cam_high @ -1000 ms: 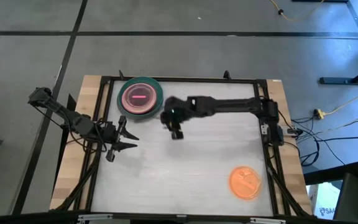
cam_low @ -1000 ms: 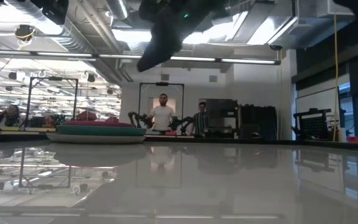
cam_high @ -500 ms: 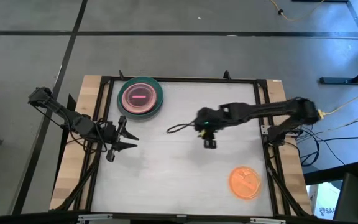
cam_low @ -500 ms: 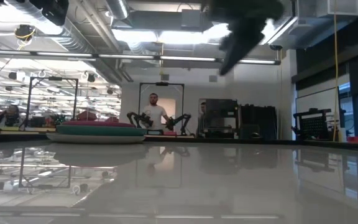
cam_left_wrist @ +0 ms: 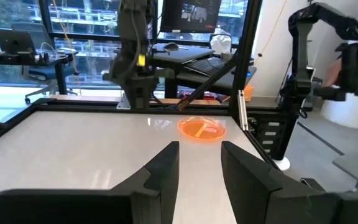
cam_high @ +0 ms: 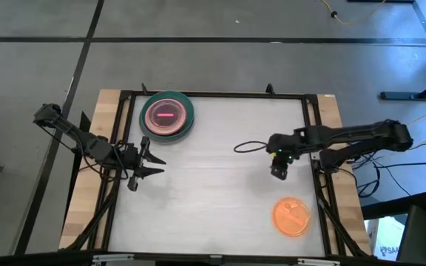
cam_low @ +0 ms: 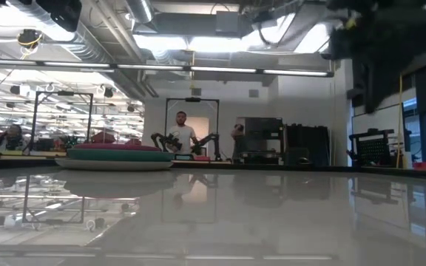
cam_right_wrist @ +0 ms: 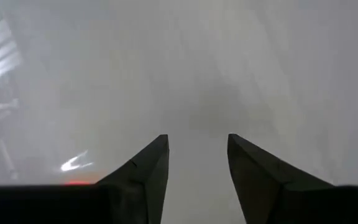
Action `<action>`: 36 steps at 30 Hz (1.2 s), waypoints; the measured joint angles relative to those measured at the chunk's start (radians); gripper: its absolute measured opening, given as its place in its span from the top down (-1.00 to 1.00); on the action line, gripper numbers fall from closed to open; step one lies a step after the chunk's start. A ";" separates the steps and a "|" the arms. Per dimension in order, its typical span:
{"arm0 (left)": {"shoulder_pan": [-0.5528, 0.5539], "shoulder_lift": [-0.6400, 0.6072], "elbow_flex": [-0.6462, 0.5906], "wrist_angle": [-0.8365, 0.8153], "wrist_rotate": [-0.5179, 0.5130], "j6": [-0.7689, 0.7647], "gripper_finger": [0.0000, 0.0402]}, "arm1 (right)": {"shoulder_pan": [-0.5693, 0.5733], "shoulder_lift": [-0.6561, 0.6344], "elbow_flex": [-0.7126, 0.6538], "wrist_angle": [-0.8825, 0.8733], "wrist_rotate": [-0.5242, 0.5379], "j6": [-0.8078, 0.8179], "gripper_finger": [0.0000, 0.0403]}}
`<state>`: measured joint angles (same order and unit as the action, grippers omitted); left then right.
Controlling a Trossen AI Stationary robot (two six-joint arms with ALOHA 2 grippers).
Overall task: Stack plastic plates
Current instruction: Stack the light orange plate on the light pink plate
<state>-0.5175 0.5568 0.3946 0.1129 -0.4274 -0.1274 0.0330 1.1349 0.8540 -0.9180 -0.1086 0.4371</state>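
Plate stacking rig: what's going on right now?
Neither arm holds anything. The stack of plates sits at the table's far left corner, magenta on top of teal. One orange plate lies alone near the right front. The right gripper, open and empty, hangs over bare table just beyond that orange plate. The left gripper waits open at the left edge.

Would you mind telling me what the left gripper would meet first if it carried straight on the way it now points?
The left gripper, open and empty, points across bare table toward the frame on the right, well above the orange plate; probably the frame first, though depth is unclear.
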 joint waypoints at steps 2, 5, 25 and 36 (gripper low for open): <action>0.000 0.000 0.000 0.000 0.000 0.000 0.44 | 0.000 -0.006 -0.042 -0.001 -0.016 0.033 0.23; 0.000 0.000 0.000 0.000 0.000 0.000 0.44 | -0.001 -0.006 -0.081 0.001 -0.016 0.035 0.23; 0.000 0.000 0.000 0.000 -0.001 0.002 0.44 | 0.061 -0.006 -0.108 -0.241 -0.134 0.213 -0.08; 0.000 0.000 0.000 0.000 -0.003 -0.014 0.44 | 0.345 -0.005 -0.271 0.023 -0.243 0.351 0.03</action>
<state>-0.5175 0.5571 0.3946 0.1127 -0.4305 -0.1416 0.3778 1.1297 0.5827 -0.8953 -0.3511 0.7883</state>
